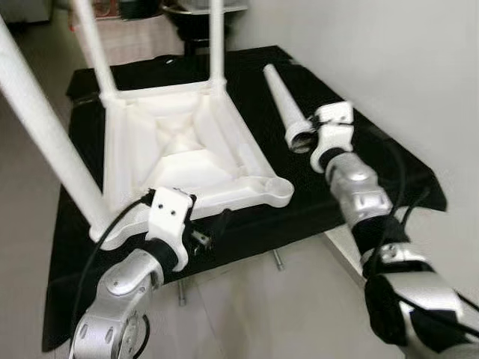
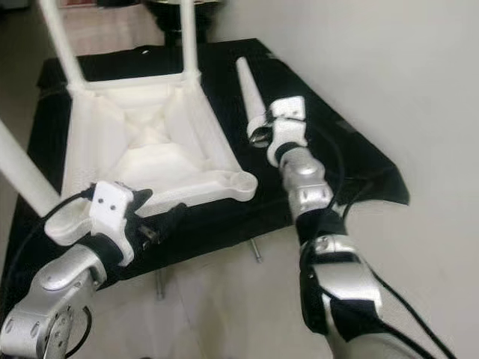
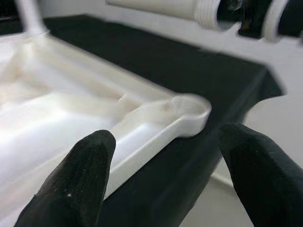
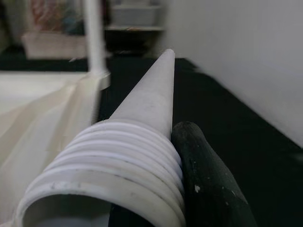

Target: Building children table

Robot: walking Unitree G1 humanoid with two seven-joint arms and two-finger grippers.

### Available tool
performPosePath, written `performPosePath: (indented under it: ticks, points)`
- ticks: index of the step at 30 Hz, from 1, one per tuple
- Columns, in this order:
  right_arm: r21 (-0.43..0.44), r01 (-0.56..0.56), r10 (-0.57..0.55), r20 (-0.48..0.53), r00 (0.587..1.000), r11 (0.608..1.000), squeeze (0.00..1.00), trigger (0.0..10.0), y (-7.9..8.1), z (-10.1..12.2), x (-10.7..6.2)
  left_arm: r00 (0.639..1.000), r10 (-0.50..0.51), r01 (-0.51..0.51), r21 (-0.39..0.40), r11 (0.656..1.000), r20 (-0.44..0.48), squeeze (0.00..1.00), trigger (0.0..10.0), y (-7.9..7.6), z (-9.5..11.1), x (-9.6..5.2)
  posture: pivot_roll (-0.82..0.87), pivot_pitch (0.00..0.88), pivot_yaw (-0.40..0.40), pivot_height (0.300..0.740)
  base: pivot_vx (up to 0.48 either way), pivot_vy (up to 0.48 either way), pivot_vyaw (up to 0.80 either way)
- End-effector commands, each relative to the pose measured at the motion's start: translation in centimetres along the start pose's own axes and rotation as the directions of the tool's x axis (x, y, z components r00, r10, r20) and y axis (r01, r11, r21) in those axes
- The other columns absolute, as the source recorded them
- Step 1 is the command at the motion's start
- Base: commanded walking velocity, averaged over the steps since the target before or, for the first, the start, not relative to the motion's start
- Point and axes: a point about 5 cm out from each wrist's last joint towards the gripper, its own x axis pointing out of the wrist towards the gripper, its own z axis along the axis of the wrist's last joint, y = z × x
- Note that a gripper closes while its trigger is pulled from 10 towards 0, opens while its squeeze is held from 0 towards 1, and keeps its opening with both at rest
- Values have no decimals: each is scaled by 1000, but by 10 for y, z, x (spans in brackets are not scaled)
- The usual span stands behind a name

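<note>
While the left gripper (image 1: 202, 238) hangs open just off the near empty corner socket (image 1: 275, 187) of the upside-down white tabletop (image 1: 187, 149), the right gripper (image 1: 303, 136) is clamped on the threaded end of the loose leg (image 1: 283, 97), held beside it above the black cloth (image 1: 374, 161).

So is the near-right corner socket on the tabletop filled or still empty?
Empty: the corner socket has no leg; right gripper holds the loose leg beside the tabletop.

The upturned table top (image 1: 187, 149) and loose leg (image 1: 284, 101) look like smooth, slightly glossy white plastic. The table top lies on a matt black cloth (image 1: 374, 164).
</note>
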Motion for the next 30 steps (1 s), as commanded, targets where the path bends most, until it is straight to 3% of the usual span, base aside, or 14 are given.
performPosePath:
  ticks: [1,6,7,8,9,10,11,12,14,15,16,19,24,30]
  points:
    - [55,-24,22,50,999,998,0,0,1,15,3,1000,-7,8,-47,999,11,0,10000,1,2,1,-65,76,-39,740,0,0,0]
    - [348,-167,86,237,968,922,0,0,-26,42,-8,984,-46,91,-265,960,171,0,10000,2,32,20,-74,74,-38,740,0,0,0]
    - [434,-350,200,355,913,830,0,0,-24,52,-20,969,-64,152,-373,915,238,0,10000,2,43,29,-83,69,-28,740,0,0,0]
    - [434,-350,200,355,913,830,0,0,-24,52,-20,969,-64,152,-373,915,238,0,10000,2,43,29,-83,69,-28,740,0,0,0]
    - [459,-521,303,468,830,719,0,2157,-16,59,-35,945,-87,236,-471,850,317,0,10000,2,54,34,-86,68,-26,740,0,0,0]
    - [459,-521,303,468,830,719,0,2157,-16,59,-35,945,-87,236,-471,850,317,0,10000,2,54,34,-86,68,-26,740,0,0,0]
    - [459,-568,331,499,801,683,0,7176,-13,60,-40,934,-91,266,-502,823,347,0,10000,3,58,36,-86,68,-26,740,0,0,0]
    - [463,-617,360,529,768,636,0,10000,-9,60,-45,922,-103,302,-530,793,373,0,10000,3,62,37,-87,67,-24,740,0,0,0]
    - [463,-617,360,529,768,636,0,10000,-9,60,-45,922,-103,302,-530,793,373,0,10000,3,62,37,-87,67,-24,740,0,0,0]
    - [465,-686,405,569,716,559,0,10000,0,59,-55,894,-134,385,-578,720,428,0,10000,3,70,39,-89,69,-18,740,0,0,0]
    - [465,-686,405,569,716,559,0,10000,0,59,-55,894,-134,385,-578,720,428,0,10000,3,70,39,-89,69,-18,740,0,0,0]
    - [456,-773,482,606,633,441,0,10000,13,51,-70,830,-164,518,-626,583,533,0,10000,4,87,41,-88,72,-15,740,0,0,0]
    - [435,-833,537,637,553,342,0,10000,18,46,-84,791,-139,575,-646,502,596,0,10000,10,99,41,-89,75,-13,740,0,0,0]
    - [396,-877,619,625,475,272,0,10000,25,42,-100,763,-172,617,-623,482,623,0,10000,9,106,37,-88,76,-17,740,0,0,0]
